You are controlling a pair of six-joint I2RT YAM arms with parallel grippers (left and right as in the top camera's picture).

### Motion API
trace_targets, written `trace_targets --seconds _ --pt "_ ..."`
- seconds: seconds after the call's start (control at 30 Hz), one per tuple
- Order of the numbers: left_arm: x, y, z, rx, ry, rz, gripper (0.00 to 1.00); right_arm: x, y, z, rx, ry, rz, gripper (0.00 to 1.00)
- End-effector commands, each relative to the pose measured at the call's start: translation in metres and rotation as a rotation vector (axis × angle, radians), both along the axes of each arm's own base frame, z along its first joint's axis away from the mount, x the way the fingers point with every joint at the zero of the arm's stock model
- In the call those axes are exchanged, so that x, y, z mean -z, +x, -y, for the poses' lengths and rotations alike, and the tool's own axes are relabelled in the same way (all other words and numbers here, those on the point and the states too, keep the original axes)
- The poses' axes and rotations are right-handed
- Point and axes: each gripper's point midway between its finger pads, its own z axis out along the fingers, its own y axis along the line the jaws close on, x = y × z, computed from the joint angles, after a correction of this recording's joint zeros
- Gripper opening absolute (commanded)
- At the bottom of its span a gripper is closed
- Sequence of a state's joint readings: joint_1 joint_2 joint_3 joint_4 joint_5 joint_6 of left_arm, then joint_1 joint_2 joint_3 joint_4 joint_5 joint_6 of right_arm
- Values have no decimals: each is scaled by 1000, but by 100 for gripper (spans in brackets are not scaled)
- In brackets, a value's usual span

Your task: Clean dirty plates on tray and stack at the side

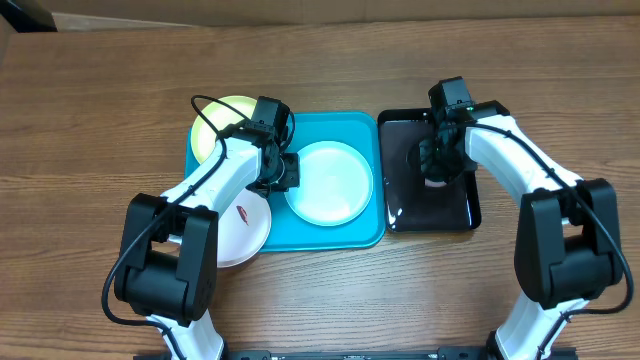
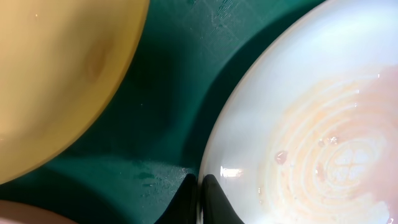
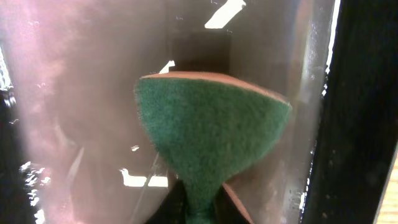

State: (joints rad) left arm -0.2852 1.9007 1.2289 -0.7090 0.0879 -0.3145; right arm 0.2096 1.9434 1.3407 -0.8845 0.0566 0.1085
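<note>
Wood-grain worktop [image 1: 90, 110] carries the turquoise tray [image 1: 360, 125], with a black tray [image 1: 400, 215] just beside it. The sponge is being set down. The pale mint plate [image 1: 330, 185] lies in the turquoise tray, and the left fingers [image 2: 214, 199], reached in over the tray's left half, are narrowed on its rim, apparently steadying it. Bent over the black tray, the right arm's fingers [image 1: 432, 155] pinch a green sponge [image 3: 211, 130]. Next, the sponge needs leaving in the black tray.
</note>
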Motion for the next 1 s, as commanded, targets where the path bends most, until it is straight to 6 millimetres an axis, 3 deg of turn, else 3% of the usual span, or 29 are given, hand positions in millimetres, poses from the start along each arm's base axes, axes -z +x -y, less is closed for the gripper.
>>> trace_targets --seconds 0.0,0.07,0.2,0.23,0.37,0.53,0.67,0.83,0.9,0.97 --pt "1 3 2 -7 -15 -2 6 5 2 4 -3 -31 -1 63" --pt "1 3 2 -7 -15 -2 8 4 3 1 -5 -17 2 70" --pt "1 3 2 -7 -15 -2 37 -16 15 -12 -6 81 28 70" --pt "1 3 2 -7 -15 -2 38 -24 21 -13 -2 96 41 70" --pt "1 3 2 -7 -15 -4 36 -66 44 -5 45 110 102 68" --pt "6 0 5 0 -16 0 28 -106 60 22 114 112 149 66" --pt "7 0 7 8 -14 5 20 -108 58 51 178 104 137 66" --pt "15 -1 3 7 21 -6 20 -104 54 91 272 97 121 72" --pt "19 -2 4 0 20 -18 20 -103 52 104 302 95 119 82" --pt "25 -3 3 -11 22 -32 20 -103 50 112 322 93 111 100"
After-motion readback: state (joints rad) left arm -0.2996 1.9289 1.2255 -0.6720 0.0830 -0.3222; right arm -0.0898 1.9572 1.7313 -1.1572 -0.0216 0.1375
